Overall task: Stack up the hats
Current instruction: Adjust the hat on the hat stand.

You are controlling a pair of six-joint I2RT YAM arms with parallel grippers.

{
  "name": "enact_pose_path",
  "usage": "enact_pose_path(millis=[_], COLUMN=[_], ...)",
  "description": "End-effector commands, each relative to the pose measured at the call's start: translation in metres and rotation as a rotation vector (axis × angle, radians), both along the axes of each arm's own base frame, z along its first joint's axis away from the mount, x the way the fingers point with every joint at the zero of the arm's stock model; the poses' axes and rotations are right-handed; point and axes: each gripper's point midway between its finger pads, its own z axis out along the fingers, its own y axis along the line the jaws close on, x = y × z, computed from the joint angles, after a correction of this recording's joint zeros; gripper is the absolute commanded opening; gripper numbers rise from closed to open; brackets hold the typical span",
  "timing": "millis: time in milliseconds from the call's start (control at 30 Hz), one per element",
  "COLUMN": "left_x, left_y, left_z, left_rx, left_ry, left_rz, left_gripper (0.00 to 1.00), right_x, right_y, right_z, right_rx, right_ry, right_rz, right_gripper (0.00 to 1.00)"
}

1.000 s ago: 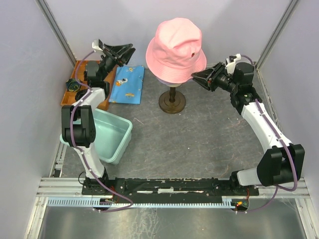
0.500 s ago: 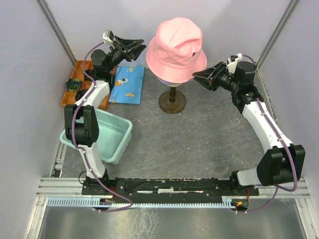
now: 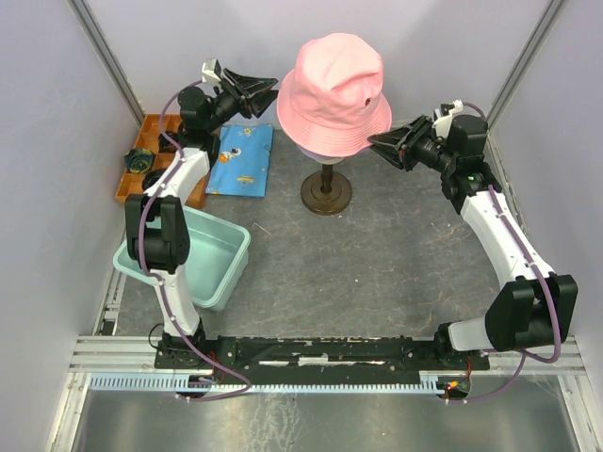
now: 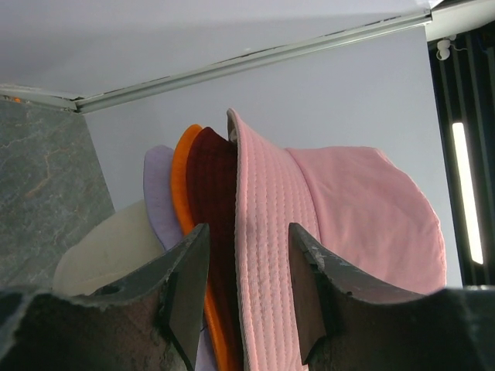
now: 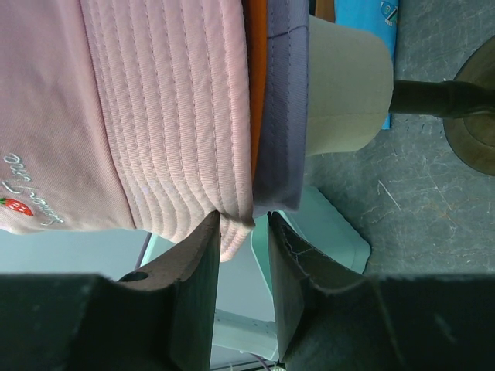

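Over the last second your left gripper (image 3: pixel 268 88) swung in from above the blue patterned cloth (image 3: pixel 240 160) to the left brim of the pink fabric bucket hat (image 3: pixel 334 85). The right gripper (image 3: pixel 375 141) barely moved and sits at the right brim. You're now bracketing the stack, which reads as final seating, not another pickup.

The top view shows pink with a bit of lavender below it, on the dark stand (image 3: pixel 325 191) at mid-back of the table. The left wrist view shows the dark red hat (image 4: pixel 213 185), orange hat (image 4: pixel 184 174) and lavender hat (image 4: pixel 158 185) nested underneath, over the cream mannequin head (image 4: pixel 108 247). The right wrist view hides the dark red one. I can't pick out a cream-beige hat anywhere.

Left jaws are spread with the pink brim in the gap, not clamped. Right jaws are narrowly parted at the brim edge, holding nothing.
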Motion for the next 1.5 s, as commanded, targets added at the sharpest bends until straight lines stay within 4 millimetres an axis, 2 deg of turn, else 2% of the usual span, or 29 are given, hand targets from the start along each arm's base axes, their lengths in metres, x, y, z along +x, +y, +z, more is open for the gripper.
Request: enact_pose_path(millis=[0, 500, 733, 900, 1033, 1133, 1267, 1467], left_x=[-0.008, -0.012, -0.016, -0.018, -0.017, -0.017, -0.015, -0.012], left_y=[-0.011, -0.017, -0.027, -0.031, -0.030, -0.031, -0.030, -0.028], left_z=[0.021, 0.030, 0.043, 0.039, 0.033, 0.032, 0.030, 0.016], left_rx=[0.024, -0.019, -0.048, -0.041, -0.041, -0.050, -0.065, -0.067], left_ry=[-0.100, -0.119, -0.149, -0.144, -0.128, -0.124, -0.116, -0.090], left_rz=[-0.033, -0.051, -0.082, -0.100, -0.098, -0.094, -0.080, -0.062], left_gripper=[0.52, 0.52, 0.52, 0.52, 0.43, 0.29, 0.04, 0.03], right_x=[0.005, 0.006, 0.006, 0.006, 0.007, 0.006, 0.005, 0.004], right_y=[-0.006, -0.007, -0.008, -0.008, -0.008, -0.008, -0.008, -0.009], right_z=[0.024, 0.016, 0.015, 0.016, 0.017, 0.017, 0.016, 0.017], right_rx=[0.010, 0.016, 0.015, 0.017, 0.018, 0.018, 0.016, 0.016], right_ry=[-0.066, -0.046, -0.042, -0.042, -0.041, -0.042, -0.037, -0.043], right_rz=[-0.017, -0.015, -0.017, -0.019, -0.018, -0.016, -0.018, -0.023], right_gripper=[0.38, 0.38, 0.38, 0.38, 0.38, 0.38, 0.37, 0.26])
